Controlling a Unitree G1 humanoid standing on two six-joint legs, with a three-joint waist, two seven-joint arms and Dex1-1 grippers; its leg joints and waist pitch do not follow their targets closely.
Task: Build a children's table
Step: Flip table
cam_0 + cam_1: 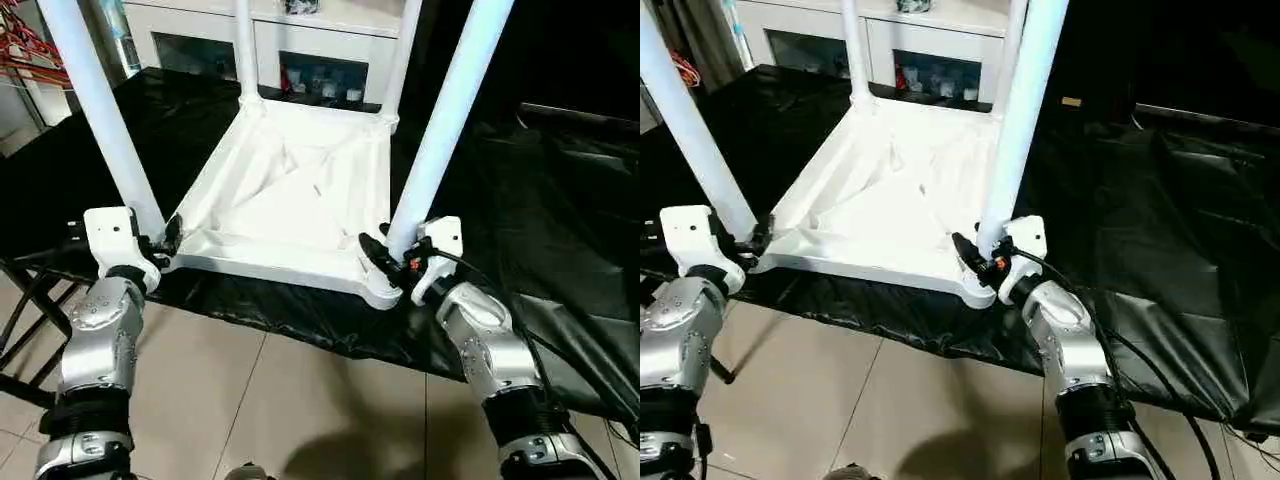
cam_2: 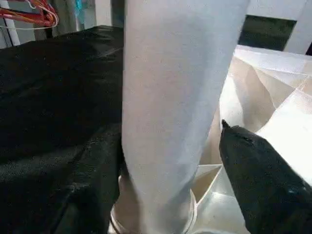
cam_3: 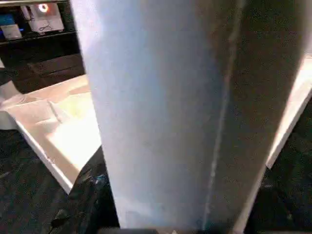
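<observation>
- Black sheeting covers the low surface that carries the children's table, and pale floor tiles show in front of it.
- Behind the children's table stands a white cabinet with glass doors; small items sit inside, and no writing on them can be read.
- Red hangers show at the far left of the children's table, beside the sheeting's edge.
- No brand or label is legible on the children's table or on the robot's arms.
- The children's table lies upside down on the sheeting, its ribbed underside facing up, with all four legs standing in the corner sockets.
- The tops of the legs are cut off by the upper edge of the head views.
- The left gripper is at the base of the near left leg; one black finger sits just beside the leg on the tabletop side, the other finger is hidden, and the gripper is still open, not yet clenched.
- The right gripper is at the base of the near right leg, just above its corner socket; the leg blocks the wrist view, and I cannot tell whether the fingers grasp it.
- A dark cable runs along the right forearm.
</observation>
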